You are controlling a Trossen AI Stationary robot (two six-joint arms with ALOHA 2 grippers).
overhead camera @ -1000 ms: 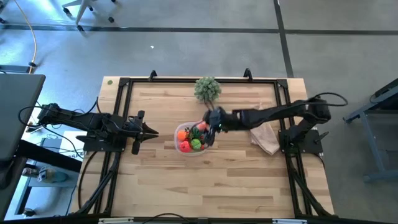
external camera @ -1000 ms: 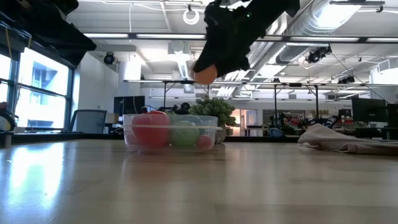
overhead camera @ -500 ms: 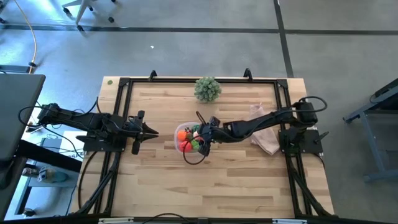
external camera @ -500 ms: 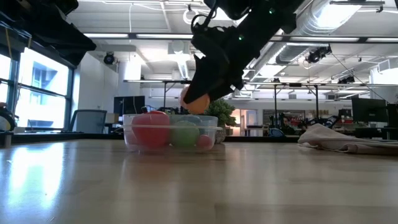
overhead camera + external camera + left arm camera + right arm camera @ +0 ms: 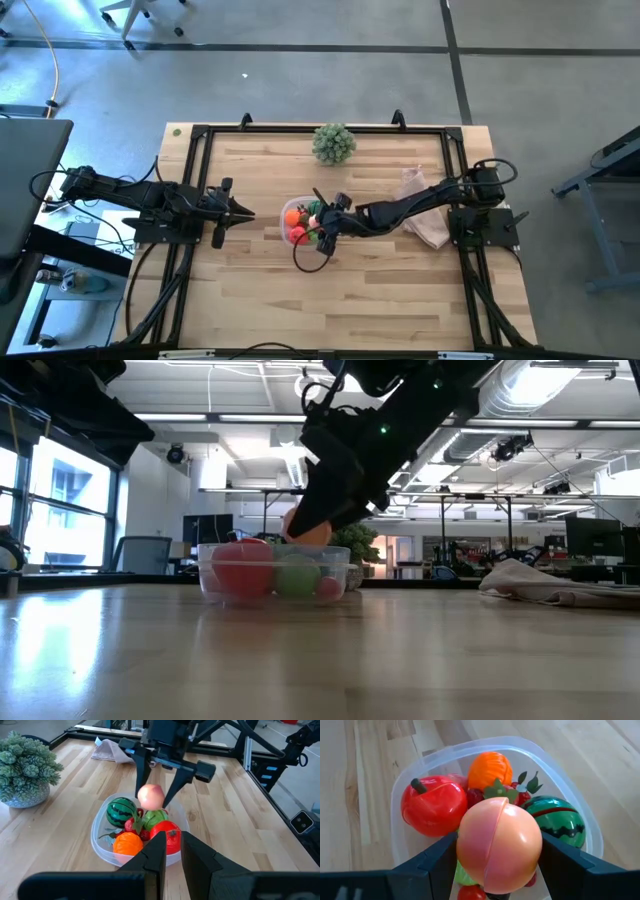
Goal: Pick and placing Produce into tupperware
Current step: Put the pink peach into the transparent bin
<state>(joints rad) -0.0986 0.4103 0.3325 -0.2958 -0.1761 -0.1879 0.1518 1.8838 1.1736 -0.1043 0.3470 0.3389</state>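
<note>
Peach (image 5: 499, 845) is sitting gripped in the right gripper (image 5: 156, 796), hovering over the full tub (image 5: 402, 790) at centre frame; releasing it risks it rolling off. The left gripper (image 5: 236, 212) is waiting closed, centre-left.

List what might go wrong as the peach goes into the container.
1. The tupperware is already heaped; once released, the peach held by the right gripper may roll off the pile onto the table.
2. Lowering further, its fingers might press the watermelon or apple and shift the container.
</note>
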